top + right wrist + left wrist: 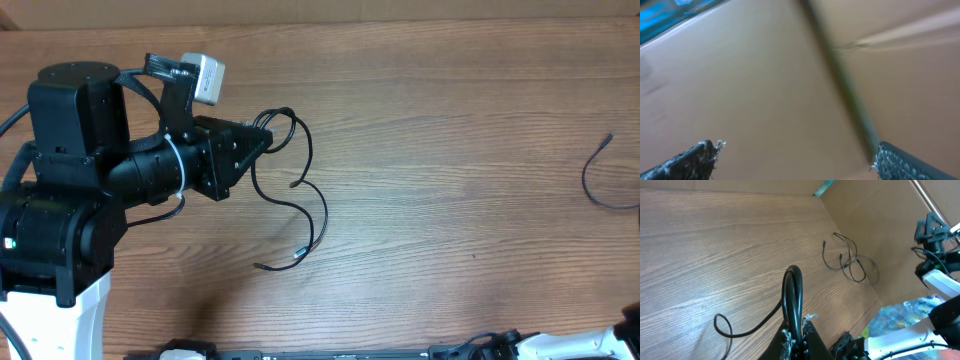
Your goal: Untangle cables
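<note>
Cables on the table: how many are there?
2 for sure: a tangled bunch near the right gripper, possibly several cords, and one cable held by the left gripper.

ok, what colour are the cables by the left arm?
Black. The cables show best in the overhead view.

left arm [150, 172]: black | base [75, 318]: white | wrist camera [208, 77]: white box | right pincer [795, 150]: black pads

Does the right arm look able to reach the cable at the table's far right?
Probably yes: the right pincer is open and empty, and nothing covers the cable on that side.
</note>
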`<action>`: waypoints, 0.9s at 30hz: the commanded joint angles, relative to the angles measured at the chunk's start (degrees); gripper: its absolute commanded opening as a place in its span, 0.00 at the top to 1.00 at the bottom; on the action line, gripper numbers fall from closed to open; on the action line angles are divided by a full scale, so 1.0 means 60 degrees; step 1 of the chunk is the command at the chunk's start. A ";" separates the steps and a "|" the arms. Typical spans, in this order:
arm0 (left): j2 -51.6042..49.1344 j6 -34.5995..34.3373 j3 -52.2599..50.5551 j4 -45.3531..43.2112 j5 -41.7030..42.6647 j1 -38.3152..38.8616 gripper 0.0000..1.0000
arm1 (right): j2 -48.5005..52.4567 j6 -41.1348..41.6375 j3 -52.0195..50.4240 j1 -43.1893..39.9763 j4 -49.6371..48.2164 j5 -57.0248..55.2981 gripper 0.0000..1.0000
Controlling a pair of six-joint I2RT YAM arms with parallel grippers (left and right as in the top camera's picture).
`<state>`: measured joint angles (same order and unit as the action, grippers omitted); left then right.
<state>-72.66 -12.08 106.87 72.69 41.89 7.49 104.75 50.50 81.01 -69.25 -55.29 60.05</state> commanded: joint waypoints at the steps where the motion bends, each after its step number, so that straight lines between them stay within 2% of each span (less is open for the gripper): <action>1: 0.0015 0.0102 0.0164 -0.0015 0.0208 -0.0029 0.96 | -0.0109 0.2047 0.0084 0.0769 -0.1443 0.1453 0.00; 7: 0.0138 0.0907 0.0171 -0.0015 0.0164 -0.0091 0.96 | -0.0153 0.4288 0.0084 0.2426 -0.4087 0.1942 0.00; 10: 0.0240 0.1024 0.0189 0.0004 0.0007 -0.0331 0.95 | -0.0270 0.4819 0.0084 0.3355 -0.5220 0.2747 0.00; 15: 0.0350 0.1534 0.0299 0.0328 -0.0732 -0.0885 0.94 | -0.0594 0.4874 0.0084 0.4991 -0.5450 0.4878 0.00; 20: 0.0364 0.2025 0.0324 0.1067 -0.1756 -0.0907 0.95 | -0.0885 0.5865 0.0080 0.6415 -0.5876 0.4976 0.00; 23: 0.0364 0.2018 0.0324 0.1377 -0.1373 -0.0903 0.95 | -0.1089 0.5872 0.0080 0.7359 -0.5883 0.4976 0.00; 27: 0.0364 0.2437 0.0324 0.1344 0.0328 -0.0903 0.95 | -0.1188 0.5876 0.0080 0.8710 -0.5880 0.4976 0.00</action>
<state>-71.40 -1.06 107.39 81.08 36.32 2.46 99.50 84.23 81.06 -21.19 -87.55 87.66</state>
